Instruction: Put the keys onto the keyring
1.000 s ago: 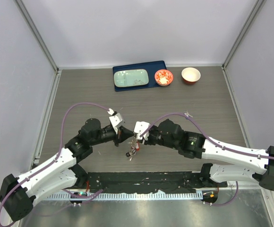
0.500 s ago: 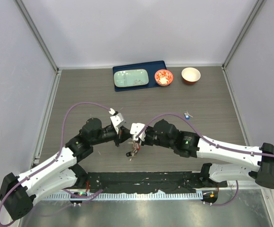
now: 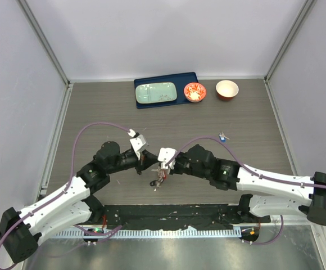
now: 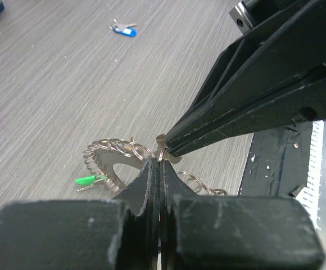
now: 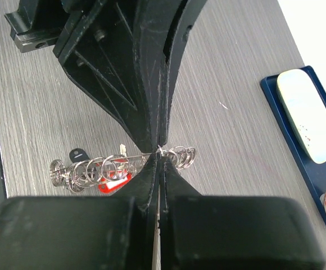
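Note:
The keyring (image 3: pixel 158 181) hangs well above the table at the centre, its jagged rim strung with several small wire loops (image 4: pixel 104 160) (image 5: pixel 95 169). A green key (image 4: pixel 87 180), a red key (image 5: pixel 111 181) and a black key (image 5: pixel 77 153) dangle from it. My left gripper (image 3: pixel 150 164) (image 4: pixel 159 164) is shut on a loop at its rim. My right gripper (image 3: pixel 162 169) (image 5: pixel 160 157) meets it tip to tip, shut on the same spot of the rim (image 4: pixel 168 147). A blue key (image 3: pixel 223 136) (image 4: pixel 123 31) lies alone on the table to the right.
At the back stands a blue tray (image 3: pixel 152 107) holding a pale green dish (image 3: pixel 156 93). Beside it are a red-and-white bowl (image 3: pixel 195 91) and a red bowl with a white inside (image 3: pixel 227 89). A black mat (image 3: pixel 168 216) runs along the near edge.
My right gripper has closed its jaws at the keyring's rim, and its arm has shifted slightly. The left gripper has stayed shut in place.

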`<state>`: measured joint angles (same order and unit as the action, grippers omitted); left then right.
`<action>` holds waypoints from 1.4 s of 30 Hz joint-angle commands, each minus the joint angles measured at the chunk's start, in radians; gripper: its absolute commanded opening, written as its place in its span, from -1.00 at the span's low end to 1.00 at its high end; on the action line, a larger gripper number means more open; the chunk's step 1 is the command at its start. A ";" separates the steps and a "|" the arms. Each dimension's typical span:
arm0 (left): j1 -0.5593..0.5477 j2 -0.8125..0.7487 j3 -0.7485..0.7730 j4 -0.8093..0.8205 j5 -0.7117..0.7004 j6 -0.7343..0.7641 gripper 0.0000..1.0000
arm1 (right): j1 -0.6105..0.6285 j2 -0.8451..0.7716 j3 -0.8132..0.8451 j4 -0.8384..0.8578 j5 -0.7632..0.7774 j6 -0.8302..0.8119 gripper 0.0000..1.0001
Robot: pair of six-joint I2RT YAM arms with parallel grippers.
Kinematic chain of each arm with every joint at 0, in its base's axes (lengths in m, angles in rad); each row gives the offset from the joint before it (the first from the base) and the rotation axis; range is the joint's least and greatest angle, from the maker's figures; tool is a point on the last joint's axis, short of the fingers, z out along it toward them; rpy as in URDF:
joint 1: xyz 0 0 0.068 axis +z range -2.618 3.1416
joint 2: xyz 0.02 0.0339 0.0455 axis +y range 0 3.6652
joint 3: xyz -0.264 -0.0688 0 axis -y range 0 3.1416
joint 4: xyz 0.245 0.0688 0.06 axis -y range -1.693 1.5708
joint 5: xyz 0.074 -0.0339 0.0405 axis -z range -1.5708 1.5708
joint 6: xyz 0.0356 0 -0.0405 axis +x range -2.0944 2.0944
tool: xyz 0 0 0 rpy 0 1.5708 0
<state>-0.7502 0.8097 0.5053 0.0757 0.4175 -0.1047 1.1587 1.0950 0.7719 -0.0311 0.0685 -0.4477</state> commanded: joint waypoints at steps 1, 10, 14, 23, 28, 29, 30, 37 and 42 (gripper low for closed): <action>-0.003 -0.062 -0.020 0.124 -0.014 -0.038 -1.00 | 0.002 -0.081 -0.069 0.190 0.013 0.044 -0.98; -0.003 -0.135 -0.102 0.210 -0.065 -0.105 -1.00 | 0.001 -0.204 -0.236 0.523 -0.055 0.116 -0.99; -0.005 -0.124 -0.102 0.223 -0.052 -0.130 -1.00 | -0.001 -0.207 -0.266 0.585 -0.085 0.116 -0.99; -0.003 -0.096 -0.103 0.260 0.015 -0.155 -1.00 | -0.007 -0.221 -0.318 0.732 0.019 0.135 -0.98; -0.003 -0.087 -0.106 0.271 0.027 -0.158 -1.00 | -0.007 -0.202 -0.298 0.720 0.008 0.175 -0.99; -0.003 -0.089 -0.108 0.274 0.021 -0.156 -1.00 | -0.008 -0.198 -0.298 0.714 0.007 0.178 -0.99; -0.003 -0.092 -0.109 0.276 0.017 -0.156 -1.00 | -0.008 -0.195 -0.295 0.697 0.016 0.179 -0.99; -0.003 -0.095 -0.099 0.238 -0.023 -0.159 -1.00 | -0.010 -0.195 -0.269 0.666 0.068 0.173 -0.98; -0.003 -0.156 -0.099 0.177 -0.094 -0.083 -1.00 | -0.013 -0.135 -0.165 0.404 0.134 0.158 -0.99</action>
<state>-0.7578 0.7059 0.4011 0.2901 0.3820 -0.2523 1.1572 0.9344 0.4889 0.4587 0.0906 -0.2802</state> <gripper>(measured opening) 0.009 0.029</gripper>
